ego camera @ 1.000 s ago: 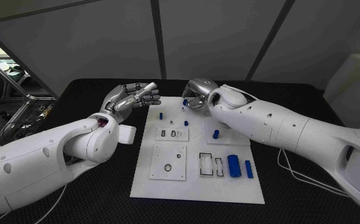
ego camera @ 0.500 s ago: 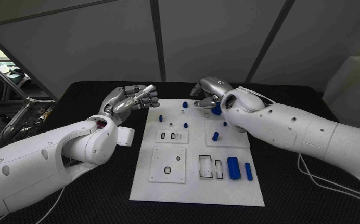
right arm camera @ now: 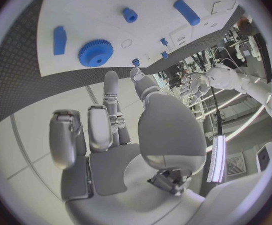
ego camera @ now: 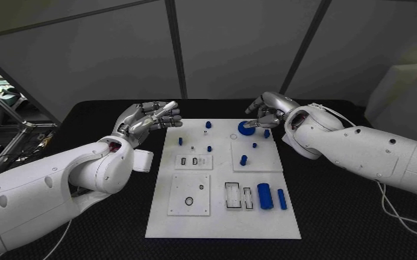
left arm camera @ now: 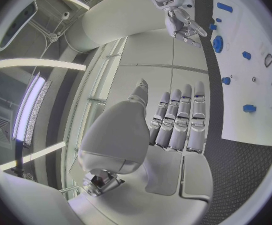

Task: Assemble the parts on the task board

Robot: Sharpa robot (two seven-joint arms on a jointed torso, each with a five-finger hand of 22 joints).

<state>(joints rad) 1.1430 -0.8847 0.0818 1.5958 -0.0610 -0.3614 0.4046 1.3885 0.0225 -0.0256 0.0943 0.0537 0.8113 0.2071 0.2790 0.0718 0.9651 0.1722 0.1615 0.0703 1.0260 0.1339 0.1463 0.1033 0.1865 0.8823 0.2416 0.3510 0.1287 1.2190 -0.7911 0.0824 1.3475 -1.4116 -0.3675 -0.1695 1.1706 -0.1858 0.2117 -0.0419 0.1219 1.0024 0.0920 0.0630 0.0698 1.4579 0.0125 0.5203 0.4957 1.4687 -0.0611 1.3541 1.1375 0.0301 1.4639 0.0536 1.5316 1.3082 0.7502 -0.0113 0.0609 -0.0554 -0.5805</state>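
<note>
The right silver many-fingered hand hovers at the far edge of the white rectangular task board, just beside the round blue toothed gear that lies flat on the board's far right part. From its own wrist its fingers look loosely curled with nothing in them, so I judge it released, though the head view hides the fingertips. The left silver hand hangs off the board's far left corner, fingers straight and together, thumb apart, grasping nothing.

The step in hand seems to be taking or seating the gear. To do it well, the right hand should come down over the gear's rim, pinch opposite edges and lift straight, keeping clear of the small blue pegs standing near it. The large blue cylinder and the blue bar lie at the board's near right.

The board rests on a black counter with a fine mesh texture; grey panelled walls rise behind it.
</note>
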